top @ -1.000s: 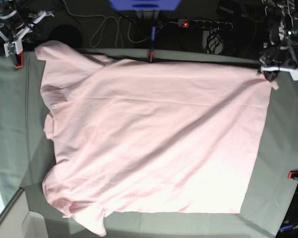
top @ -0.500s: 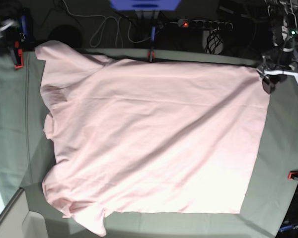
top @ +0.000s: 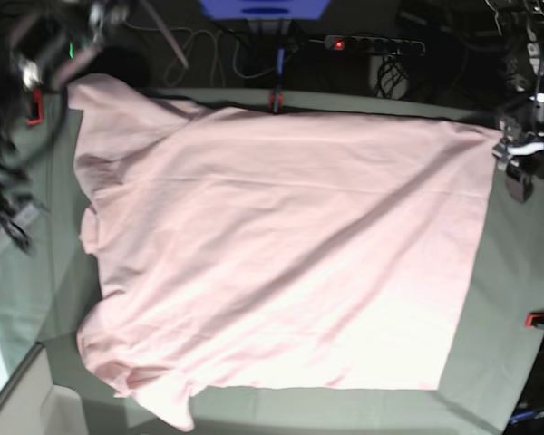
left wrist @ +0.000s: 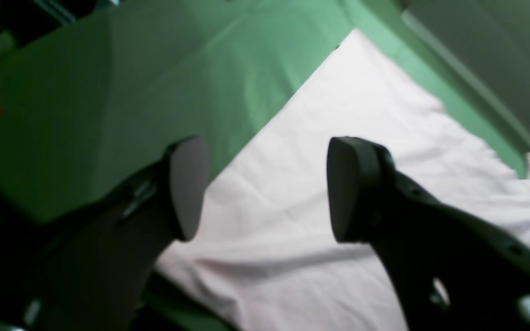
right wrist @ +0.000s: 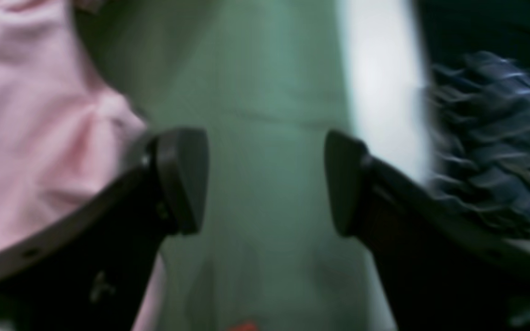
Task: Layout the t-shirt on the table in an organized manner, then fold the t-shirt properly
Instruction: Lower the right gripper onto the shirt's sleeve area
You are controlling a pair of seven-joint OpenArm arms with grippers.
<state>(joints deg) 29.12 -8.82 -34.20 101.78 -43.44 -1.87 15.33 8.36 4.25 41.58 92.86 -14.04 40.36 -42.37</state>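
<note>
t-shirt (top: pixel 281 263): pale pink, plain side up, no print showing
state: spread open and mostly flat, with long diagonal wrinkles across the body
pose: lies sideways in the base view, sleeves and neck toward the left, straight hem toward the right
sleeves: both a little rumpled
table (top: pixel 512 299): grey-green cloth, bare strips around the shirt
</note>
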